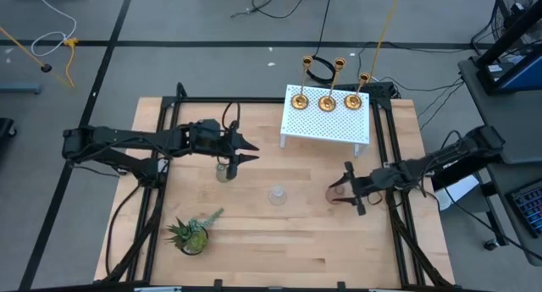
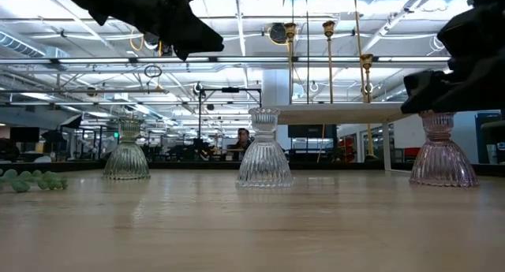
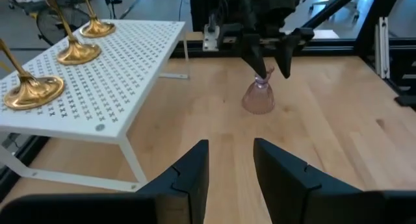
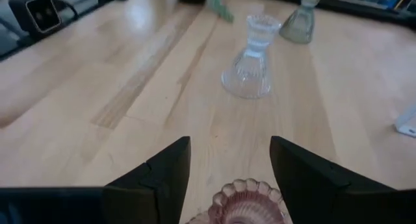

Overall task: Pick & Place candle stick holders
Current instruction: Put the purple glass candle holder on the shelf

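Three brass-gold holders stand by their round bases on a white perforated stand at the far right. Three glass holders stand upright on the table: greenish, clear and pinkish. My right gripper is open, with one finger on either side of the pinkish holder's top; I see no touch. My left gripper is open and empty, above the table just beyond the greenish holder.
A small spiky green potted plant stands near the table's near left corner. The white stand's legs rise from the table at the far right. Bare wood lies between the clear holder and the near edge.
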`<state>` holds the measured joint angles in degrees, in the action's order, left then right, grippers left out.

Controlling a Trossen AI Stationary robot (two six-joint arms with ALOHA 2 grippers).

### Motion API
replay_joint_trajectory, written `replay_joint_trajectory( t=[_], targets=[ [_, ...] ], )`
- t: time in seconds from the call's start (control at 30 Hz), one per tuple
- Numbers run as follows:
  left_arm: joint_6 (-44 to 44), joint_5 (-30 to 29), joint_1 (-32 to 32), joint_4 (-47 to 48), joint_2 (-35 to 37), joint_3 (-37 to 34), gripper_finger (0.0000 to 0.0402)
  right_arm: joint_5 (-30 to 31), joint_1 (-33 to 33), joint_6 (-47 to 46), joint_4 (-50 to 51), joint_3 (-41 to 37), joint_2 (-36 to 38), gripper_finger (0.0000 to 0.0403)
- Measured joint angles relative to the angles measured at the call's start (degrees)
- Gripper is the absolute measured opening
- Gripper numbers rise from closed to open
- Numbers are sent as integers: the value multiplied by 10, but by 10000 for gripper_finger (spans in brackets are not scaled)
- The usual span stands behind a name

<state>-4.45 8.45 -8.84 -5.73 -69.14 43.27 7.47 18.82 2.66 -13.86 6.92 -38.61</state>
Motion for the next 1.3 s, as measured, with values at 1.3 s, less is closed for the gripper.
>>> replay_joint_trajectory(
  t=[1.3],
  targets=[
    [2, 0, 0, -13, 0, 0, 127, 58, -1, -64, -5, -62, 27, 274]
  ],
)
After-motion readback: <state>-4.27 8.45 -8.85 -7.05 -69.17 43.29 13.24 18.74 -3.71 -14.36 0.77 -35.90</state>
